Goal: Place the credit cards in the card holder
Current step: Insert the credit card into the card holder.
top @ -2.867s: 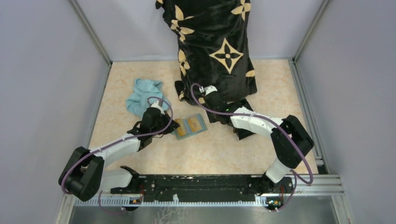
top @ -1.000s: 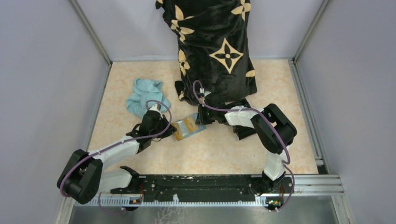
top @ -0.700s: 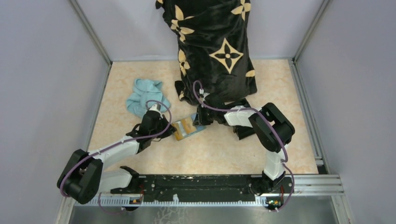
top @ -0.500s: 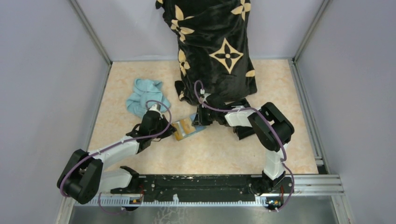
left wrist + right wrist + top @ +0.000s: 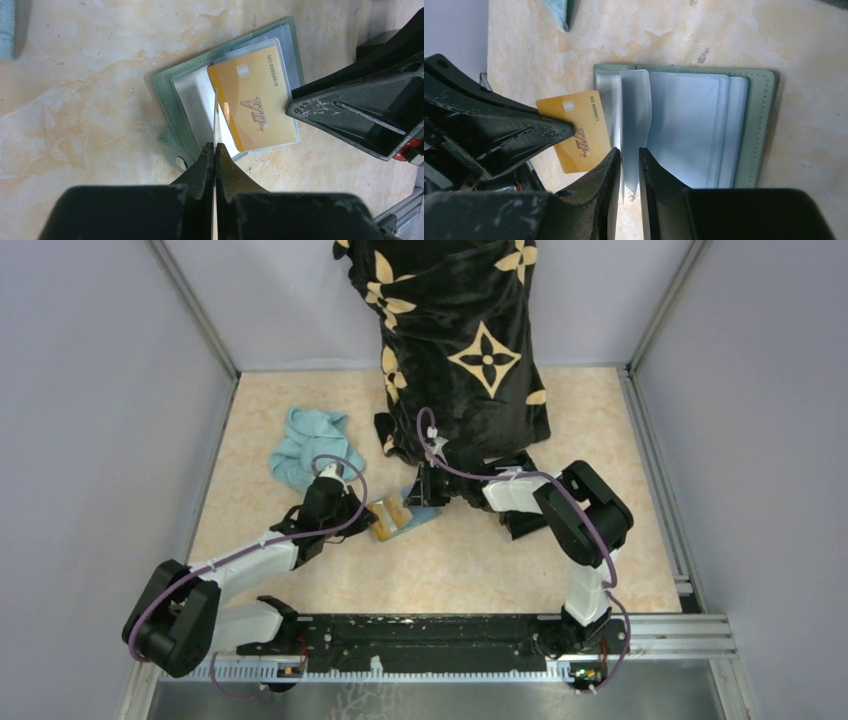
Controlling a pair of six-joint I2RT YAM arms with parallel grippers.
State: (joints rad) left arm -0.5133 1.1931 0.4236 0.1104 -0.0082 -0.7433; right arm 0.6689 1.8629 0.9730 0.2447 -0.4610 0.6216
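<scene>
Slippage is the main risk: the right gripper (image 5: 628, 160) has its fingers parted around one upright clear sleeve (image 5: 635, 110) of the open card holder (image 5: 756, 125), and the floppy plastic could pull free or drag the holder along. The left gripper (image 5: 214, 149) is clamped on a thin sheet (image 5: 215, 120) seen edge-on; whether it is a sleeve or a card I cannot tell. A tan-orange credit card (image 5: 252, 107) lies just ahead of its tips on the holder, seemingly in a clear sleeve. Each gripper crowds the other's approach. A blue cloth (image 5: 305, 445) lies beyond the left gripper, and black patterned fabric (image 5: 470, 340) lies behind the right.

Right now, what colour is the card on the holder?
The card is gold-orange with VIP lettering; clearest in the left wrist view.
</scene>
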